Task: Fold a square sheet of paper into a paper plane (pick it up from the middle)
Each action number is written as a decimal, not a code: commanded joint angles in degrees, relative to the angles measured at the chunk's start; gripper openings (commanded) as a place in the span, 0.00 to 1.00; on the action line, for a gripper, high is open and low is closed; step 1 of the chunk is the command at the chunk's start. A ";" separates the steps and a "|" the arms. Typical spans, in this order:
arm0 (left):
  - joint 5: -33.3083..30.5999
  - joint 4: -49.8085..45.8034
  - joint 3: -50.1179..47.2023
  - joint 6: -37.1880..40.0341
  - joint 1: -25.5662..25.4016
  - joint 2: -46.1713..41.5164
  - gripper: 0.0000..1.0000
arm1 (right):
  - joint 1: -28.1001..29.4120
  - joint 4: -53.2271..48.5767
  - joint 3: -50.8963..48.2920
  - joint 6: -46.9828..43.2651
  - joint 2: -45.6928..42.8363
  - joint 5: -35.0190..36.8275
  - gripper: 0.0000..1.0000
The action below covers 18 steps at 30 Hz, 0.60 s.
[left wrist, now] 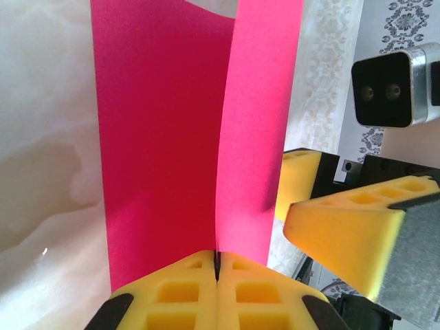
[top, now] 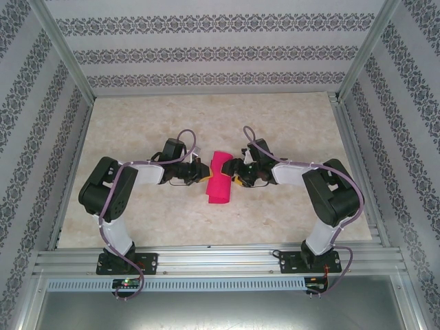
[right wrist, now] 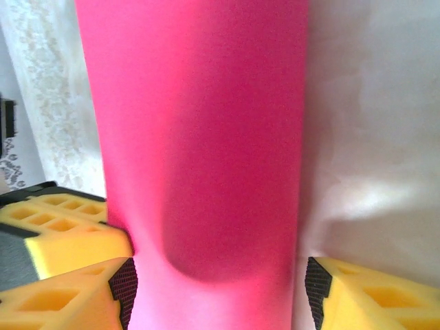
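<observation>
The magenta-pink square sheet of paper [top: 220, 180] lies bent into a narrow strip at mid-table between both grippers. My left gripper [top: 201, 172] is shut on its left edge. In the left wrist view the yellow pads [left wrist: 185, 289] press together on the paper [left wrist: 165, 137] where a crease runs up between two panels. My right gripper [top: 236, 175] stands open with the paper [right wrist: 199, 124] bulging between its fingers. Its left pad [right wrist: 124, 285] touches the sheet, and its right pad [right wrist: 316, 289] stands just off it. No paper plane shape shows.
The beige table [top: 289, 124] has aluminium rails along its sides and a patterned wall behind. The right gripper's yellow fingers [left wrist: 344, 227] sit close beside the left jaws. The left gripper's yellow finger [right wrist: 62, 234] reaches in beside the right jaws.
</observation>
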 commanded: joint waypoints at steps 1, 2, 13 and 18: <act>1.97 4.13 1.87 -1.78 -0.85 1.69 0.00 | -0.33 4.42 -1.00 0.46 0.05 -3.80 0.68; 1.91 4.42 1.86 -2.00 -0.87 1.86 0.00 | -0.38 4.67 -0.92 0.55 0.50 -4.17 0.68; -0.16 1.89 1.86 -2.02 -0.82 1.22 0.00 | 0.02 0.02 1.56 -1.57 2.61 -2.12 0.66; -1.59 0.57 0.08 -1.69 -0.81 -0.13 0.00 | 0.20 1.82 2.34 -1.48 3.84 -4.68 0.66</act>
